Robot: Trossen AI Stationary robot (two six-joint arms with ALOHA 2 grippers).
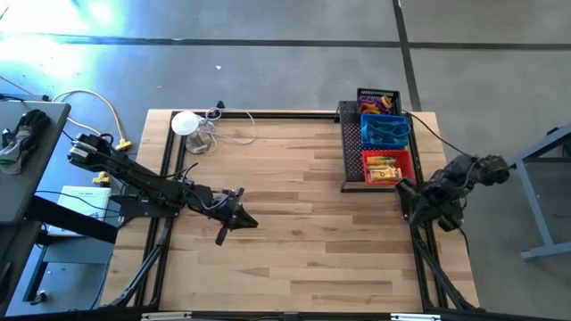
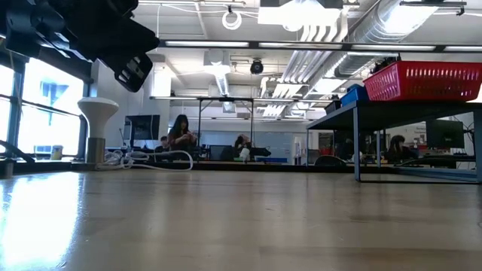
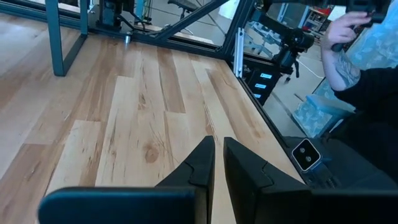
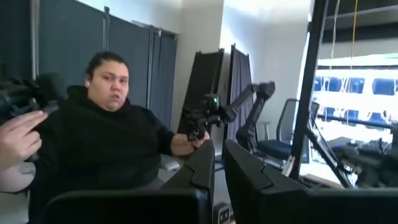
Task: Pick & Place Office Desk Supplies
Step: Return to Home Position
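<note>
In the high view, three small mesh baskets stand in a row at the far right of the table. The black basket point(image 1: 378, 100) holds orange and purple bits, the blue basket point(image 1: 385, 131) holds looped bands, and the red basket point(image 1: 387, 167) holds yellow tubes. The red basket point(image 2: 422, 79) and blue basket point(image 2: 352, 95) also show in the low view, raised at the right. My left gripper point(image 1: 234, 218) hangs shut over bare wood left of centre, and its fingers point(image 3: 219, 163) point nearly level across the table. My right gripper point(image 4: 219, 167) is shut, on the arm folded at the right edge point(image 1: 433, 201).
A large flat black mesh tray point(image 1: 351, 152) lies under and beside the baskets. A white round disc point(image 1: 185, 123) with cables sits at the far left corner. A person in black point(image 4: 106, 143) sits beyond the table. Bare wood point(image 1: 303, 232) spans the middle.
</note>
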